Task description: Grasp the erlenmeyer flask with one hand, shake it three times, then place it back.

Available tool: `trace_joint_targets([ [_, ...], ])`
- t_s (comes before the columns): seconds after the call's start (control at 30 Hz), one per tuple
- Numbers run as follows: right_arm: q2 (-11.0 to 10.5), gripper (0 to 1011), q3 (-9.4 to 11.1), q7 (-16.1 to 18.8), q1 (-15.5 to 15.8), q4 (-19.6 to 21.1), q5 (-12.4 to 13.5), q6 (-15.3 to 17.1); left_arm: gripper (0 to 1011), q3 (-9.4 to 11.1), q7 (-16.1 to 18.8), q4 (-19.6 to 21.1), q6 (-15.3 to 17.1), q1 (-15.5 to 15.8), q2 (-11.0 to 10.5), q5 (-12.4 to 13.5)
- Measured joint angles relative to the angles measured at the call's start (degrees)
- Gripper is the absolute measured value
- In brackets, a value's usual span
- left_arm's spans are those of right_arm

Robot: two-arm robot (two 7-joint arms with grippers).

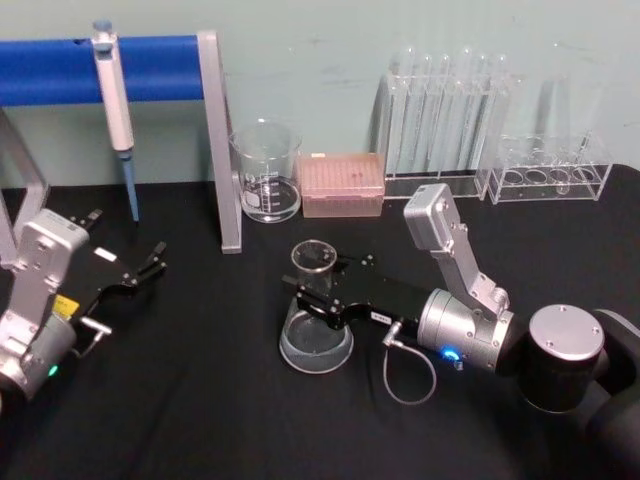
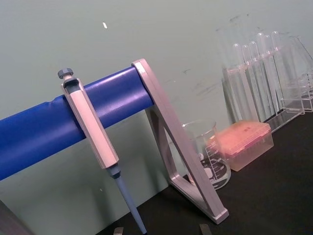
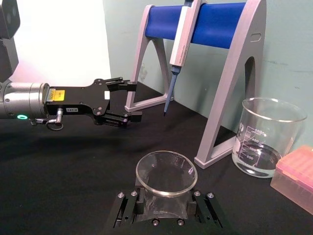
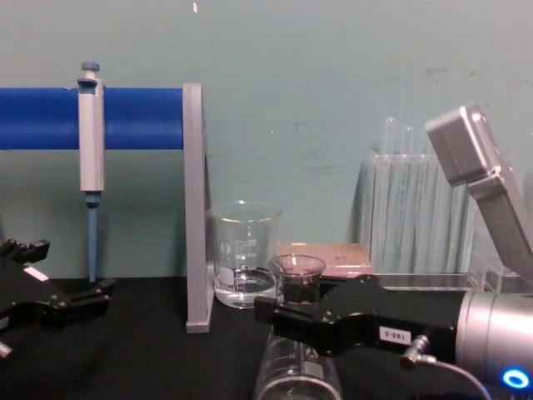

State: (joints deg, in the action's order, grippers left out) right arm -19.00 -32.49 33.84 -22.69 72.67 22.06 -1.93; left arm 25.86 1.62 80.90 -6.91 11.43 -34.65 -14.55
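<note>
The right gripper (image 1: pixel 318 296) is seen nearest, its flat black jaws pinched on the neck of the flask (image 1: pixel 316 330), which sits on the black table (image 1: pixel 200 400) mid-front. Clear glass, so it's probably slick, brittle and fairly light; the narrow neck under the flared rim is judged the best hold. The left gripper (image 1: pixel 140 272) is parked spread at the left. Farther back, a beaker (image 1: pixel 267 172) is set.
</note>
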Motion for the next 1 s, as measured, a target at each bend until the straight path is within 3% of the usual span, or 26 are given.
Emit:
trace_joint_targets([
  [0.43,-0.1,469,0.0,0.0,0.0,0.0,0.0,0.0,1001,0.0,0.0,0.0,0.0,0.0,0.0,0.0],
  [0.63,-0.1,616,0.0,0.0,0.0,0.0,0.0,0.1,1001,0.0,0.0,0.0,0.0,0.0,0.0,0.0],
  [0.87,-0.1,863,0.0,0.0,0.1,0.0,0.0,0.1,1001,0.0,0.0,0.0,0.0,0.0,0.0,0.0],
  [1.0,-0.1,944,0.0,0.0,0.1,0.0,0.0,0.1,1001,0.0,0.0,0.0,0.0,0.0,0.0,0.0],
])
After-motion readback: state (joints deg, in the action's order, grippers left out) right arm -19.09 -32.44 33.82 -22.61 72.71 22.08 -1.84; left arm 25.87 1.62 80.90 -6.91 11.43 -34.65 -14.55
